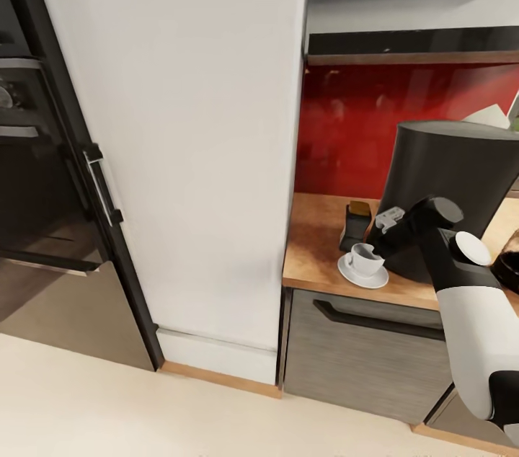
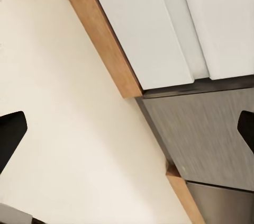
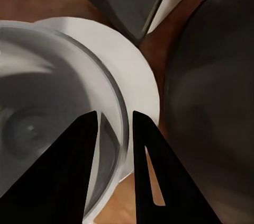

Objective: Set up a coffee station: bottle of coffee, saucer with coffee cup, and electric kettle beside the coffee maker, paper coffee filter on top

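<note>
Head view, progress: the coffee cup (image 1: pixel 365 259) sits on the saucer (image 1: pixel 362 277) on the countertop (image 1: pixel 317 241), just beside the dark coffee maker (image 1: pixel 450 190), so the cup-and-saucer step looks nearly finished.
Head view, left to do: a pale folded shape (image 1: pixel 489 115) shows at the maker's top edge; it may be the paper filter, but it is too cut off to tell. A dark round item (image 1: pixel 507 256) sits at the frame's edge, unidentified. The bottle and kettle steps cannot be judged done.
Head view, right gripper (image 1: pixel 369 248): at the cup's rim, arm reaching in from the side of the maker.
Head view, other: a small dark box (image 1: pixel 355 222) stands behind the saucer.
Left wrist view, left gripper (image 2: pixel 127 128): fingertips spread wide apart and empty, aimed at floor (image 2: pixel 69 128) and cabinet base (image 2: pixel 206 134).
Right wrist view, grip: the two fingers (image 3: pixel 79 171) straddle the cup's wall, one inside and one outside, parted and not pinching the rim.
Right wrist view, cup: white, glossy, upright, centred on the white saucer, coffee maker close alongside.
Judgement: backing away from the cup would complete this step.
</note>
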